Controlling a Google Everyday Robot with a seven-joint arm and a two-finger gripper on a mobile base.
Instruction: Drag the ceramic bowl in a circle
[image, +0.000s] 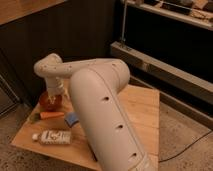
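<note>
The ceramic bowl (46, 102) is a small glossy red-orange bowl at the far left of the wooden table (142, 107). My gripper (56, 93) hangs from the white arm, pointing down at the bowl's right rim, partly over its inside. Its fingers look open, and I cannot tell whether they touch the rim. The arm's big white link (107, 120) fills the middle of the view and hides part of the table.
An orange carrot (51, 115) lies just in front of the bowl, with a blue sponge (71, 119) to its right. A white bottle (52, 136) lies near the table's front edge. A dark wall and a metal shelf frame (150, 65) stand behind.
</note>
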